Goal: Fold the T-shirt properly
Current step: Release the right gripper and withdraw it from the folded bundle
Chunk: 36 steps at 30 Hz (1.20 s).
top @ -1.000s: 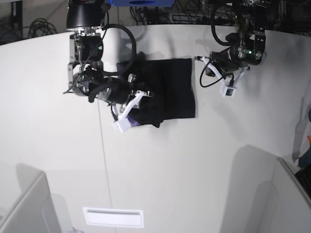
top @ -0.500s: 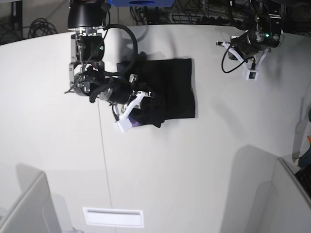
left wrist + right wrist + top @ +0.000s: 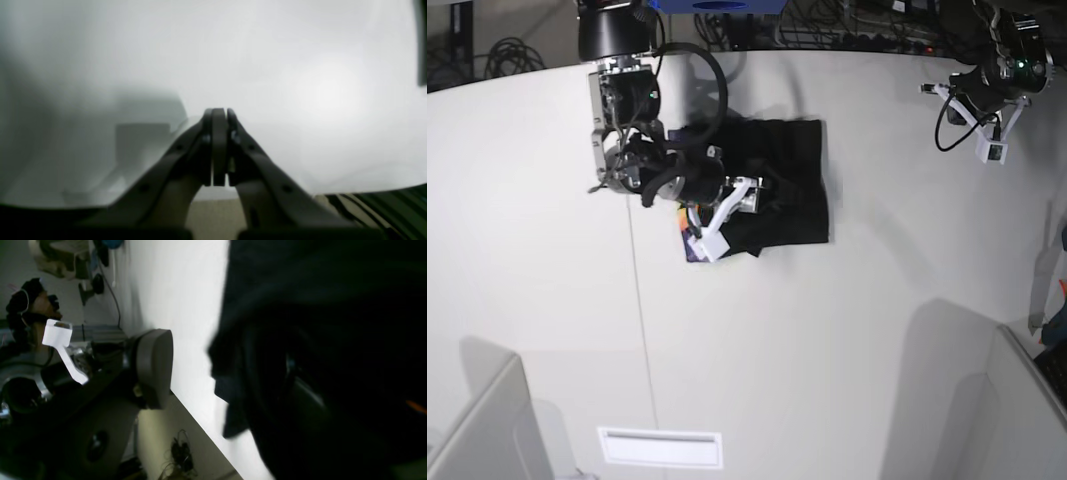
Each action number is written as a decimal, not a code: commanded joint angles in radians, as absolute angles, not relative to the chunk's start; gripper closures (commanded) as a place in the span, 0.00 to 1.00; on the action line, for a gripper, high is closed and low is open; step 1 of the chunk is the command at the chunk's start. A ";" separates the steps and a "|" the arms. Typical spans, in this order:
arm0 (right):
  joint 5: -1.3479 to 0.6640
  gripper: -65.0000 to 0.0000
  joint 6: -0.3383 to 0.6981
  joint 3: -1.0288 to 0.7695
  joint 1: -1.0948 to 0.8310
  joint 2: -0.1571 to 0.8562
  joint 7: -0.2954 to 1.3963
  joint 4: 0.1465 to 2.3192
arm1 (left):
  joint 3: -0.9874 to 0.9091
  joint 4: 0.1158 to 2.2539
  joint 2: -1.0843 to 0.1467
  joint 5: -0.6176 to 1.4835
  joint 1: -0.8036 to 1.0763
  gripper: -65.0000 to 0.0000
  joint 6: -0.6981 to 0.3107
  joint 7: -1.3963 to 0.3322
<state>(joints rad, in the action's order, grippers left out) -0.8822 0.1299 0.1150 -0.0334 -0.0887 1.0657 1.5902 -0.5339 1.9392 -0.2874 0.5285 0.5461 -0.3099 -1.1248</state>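
The black T-shirt [image 3: 782,185] lies folded into a rough rectangle on the white table [image 3: 847,330]. A scrap of purple and orange print [image 3: 689,232] shows at its lower left corner. My right gripper [image 3: 752,200] hovers well above the shirt. In the right wrist view the right gripper [image 3: 227,376] is open: one grey finger [image 3: 155,368] stands off the cloth, while the other is lost against the dark T-shirt [image 3: 327,290]. My left gripper [image 3: 935,92] is far off at the table's back right. The left wrist view shows the left gripper [image 3: 218,115] shut and empty above bare table.
A white slot plate [image 3: 659,447] lies near the table's front edge. Grey partitions stand at the front left [image 3: 482,430] and front right [image 3: 1017,420]. Cables [image 3: 507,50] hang behind the table's curved far edge.
My right gripper has opened, let go of the shirt's left fold and shifted right over the cloth, and the print corner now shows. The left arm has pulled back to the upper right.
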 commanded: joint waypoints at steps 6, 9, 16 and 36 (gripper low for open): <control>-0.909 0.43 0.071 0.259 0.008 -0.099 1.035 1.604 | -0.648 1.952 -0.306 0.533 0.550 1.00 -0.378 -1.127; -0.914 0.43 -0.004 0.334 0.038 -0.099 1.020 1.609 | -0.670 1.951 -0.306 0.530 0.550 1.00 -0.378 -1.127; -0.915 0.43 -0.016 0.476 0.107 -0.090 1.017 1.607 | -0.659 1.951 -0.306 0.529 0.549 1.00 -0.378 -1.127; -1.030 1.00 -0.012 -0.071 -0.130 0.139 0.883 1.925 | -0.588 1.949 -0.262 1.004 0.463 0.84 -0.518 -1.124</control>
<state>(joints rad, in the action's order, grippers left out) -1.0126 -0.0219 -0.0746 -0.1486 0.1326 0.9016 1.9072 -0.5838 1.9350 -0.2562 0.9901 0.4610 -0.5095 -1.1400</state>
